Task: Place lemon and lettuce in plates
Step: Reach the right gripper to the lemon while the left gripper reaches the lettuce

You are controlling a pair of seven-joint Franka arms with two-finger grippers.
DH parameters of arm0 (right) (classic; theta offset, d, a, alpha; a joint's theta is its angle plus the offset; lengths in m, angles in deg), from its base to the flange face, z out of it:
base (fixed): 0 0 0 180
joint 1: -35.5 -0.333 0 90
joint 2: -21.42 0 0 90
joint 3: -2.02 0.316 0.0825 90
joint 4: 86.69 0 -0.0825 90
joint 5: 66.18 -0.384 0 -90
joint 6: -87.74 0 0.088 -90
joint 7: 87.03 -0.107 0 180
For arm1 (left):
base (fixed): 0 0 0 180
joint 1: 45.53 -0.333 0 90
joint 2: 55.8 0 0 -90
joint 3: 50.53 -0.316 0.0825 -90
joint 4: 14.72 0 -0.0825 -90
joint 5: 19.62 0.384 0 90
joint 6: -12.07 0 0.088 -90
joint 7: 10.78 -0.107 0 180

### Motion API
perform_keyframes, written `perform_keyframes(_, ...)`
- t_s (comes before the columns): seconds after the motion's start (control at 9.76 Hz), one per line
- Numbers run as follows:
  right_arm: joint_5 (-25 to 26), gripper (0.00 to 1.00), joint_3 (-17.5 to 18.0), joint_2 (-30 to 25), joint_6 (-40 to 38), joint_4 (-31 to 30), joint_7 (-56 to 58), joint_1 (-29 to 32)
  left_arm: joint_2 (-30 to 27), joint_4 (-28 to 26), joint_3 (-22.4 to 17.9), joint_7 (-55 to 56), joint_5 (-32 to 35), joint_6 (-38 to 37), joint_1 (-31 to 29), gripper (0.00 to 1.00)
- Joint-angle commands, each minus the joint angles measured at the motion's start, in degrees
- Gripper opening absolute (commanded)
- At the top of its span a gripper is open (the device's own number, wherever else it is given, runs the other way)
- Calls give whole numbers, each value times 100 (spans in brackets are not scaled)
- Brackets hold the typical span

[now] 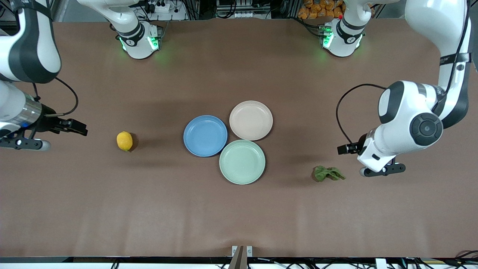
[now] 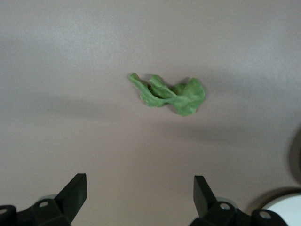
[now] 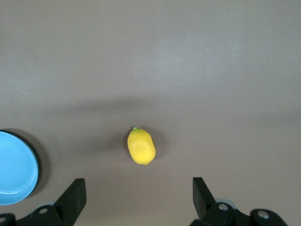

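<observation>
Lemon (image 1: 124,141): small oval, yellow-orange, smooth rind, tiny green stem nub; lies on its side on bare table, toward right arm's end, well apart from plates.

Lettuce (image 1: 328,173): small wrinkly dark green leaf piece, irregular, crumpled flat on table toward left arm's end, nearer front camera than lemon, clear of plates.

Blue plate (image 1: 205,135): round, shallow, rimmed, upright, empty, near table middle.

Beige-pink plate (image 1: 251,120): same size, empty, rim touching blue plate's, farther from front camera.
</observation>
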State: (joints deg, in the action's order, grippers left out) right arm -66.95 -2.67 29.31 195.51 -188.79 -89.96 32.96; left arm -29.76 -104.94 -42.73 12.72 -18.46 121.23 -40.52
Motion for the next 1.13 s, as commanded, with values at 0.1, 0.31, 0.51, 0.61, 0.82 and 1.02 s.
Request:
perform_keyframes(0.1, -56, 100, 30, -130, 708, -739, -15, -54, 480, 163, 2, 621, 305, 447, 52, 100)
perform_keyframes(0.31, -56, 100, 30, -139, 1103, -1108, -15, -124, 709, 163, 2, 787, 437, 763, 44, 100)
perform_keyframes(0.51, -56, 100, 30, -165, 1718, -1627, -15, -134, 963, 172, 2, 963, 526, 1228, 44, 100)
perform_keyframes(0.61, -64, 100, 30, -165, 2008, -1881, -15, -125, 1130, 207, 2, 1251, 534, 1466, 61, 100)
perform_keyframes(0.82, -64, 100, 30, -95, 2335, -2181, -15, -116, 1455, 277, 2, 1630, 535, 2028, 87, 100)
perform_keyframes(1.02, -56, 100, 30, 106, 2572, -2340, -15, -116, 1580, 277, 2, 1676, 543, 2294, 149, 100)
